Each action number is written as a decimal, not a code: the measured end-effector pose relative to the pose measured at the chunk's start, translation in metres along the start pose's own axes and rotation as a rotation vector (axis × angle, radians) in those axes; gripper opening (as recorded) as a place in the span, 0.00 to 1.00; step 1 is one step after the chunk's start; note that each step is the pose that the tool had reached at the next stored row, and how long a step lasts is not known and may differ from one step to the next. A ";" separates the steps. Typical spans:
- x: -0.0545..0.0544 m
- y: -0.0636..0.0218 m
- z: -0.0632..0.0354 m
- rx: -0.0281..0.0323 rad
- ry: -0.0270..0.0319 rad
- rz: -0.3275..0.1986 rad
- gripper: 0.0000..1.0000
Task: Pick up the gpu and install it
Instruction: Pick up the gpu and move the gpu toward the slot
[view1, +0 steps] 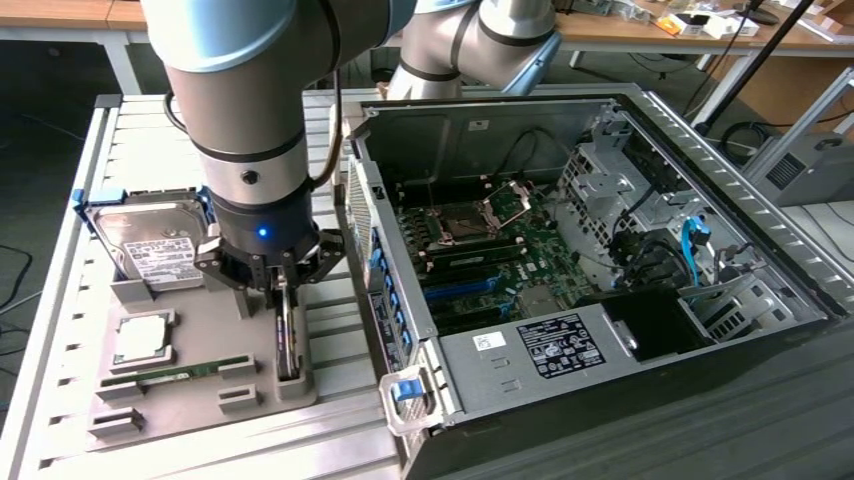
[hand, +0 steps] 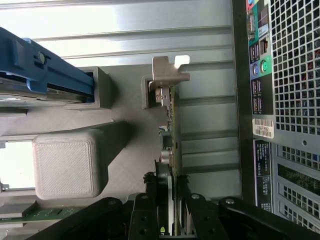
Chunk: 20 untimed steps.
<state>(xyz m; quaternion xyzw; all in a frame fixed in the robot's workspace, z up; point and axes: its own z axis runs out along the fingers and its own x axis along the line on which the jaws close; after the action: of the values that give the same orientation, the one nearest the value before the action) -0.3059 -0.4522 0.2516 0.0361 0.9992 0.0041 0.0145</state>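
The gpu (view1: 286, 338) stands on its long edge in a slot of the grey parts holder (view1: 200, 405), just beside the open computer case (view1: 561, 250). My gripper (view1: 280, 292) is lowered straight onto it from above. In the wrist view the gpu (hand: 171, 120) runs away from the fingers as a thin dark card, with its silvery bracket (hand: 167, 75) at the far end. My gripper (hand: 168, 178) has one black finger on each face of the card and is shut on it. The card still rests in the holder's slot.
A silver hard drive (view1: 147, 245) in a blue carrier, a processor (view1: 140, 338) and a green memory stick (view1: 174, 373) also sit on the holder. The case's rear panel (hand: 285, 75) is close beside the card. The motherboard (view1: 494, 250) lies exposed inside the case.
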 end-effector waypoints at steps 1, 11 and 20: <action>0.000 0.0000 -0.0005 0.0000 0.0000 0.000 0.27; 0.000 0.0001 -0.0075 -0.0004 -0.0003 0.000 0.27; 0.000 0.0001 -0.0092 -0.0002 -0.0002 0.000 0.27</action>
<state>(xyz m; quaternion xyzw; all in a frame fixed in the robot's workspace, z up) -0.3058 -0.4522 0.2608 0.0361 0.9992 0.0042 0.0146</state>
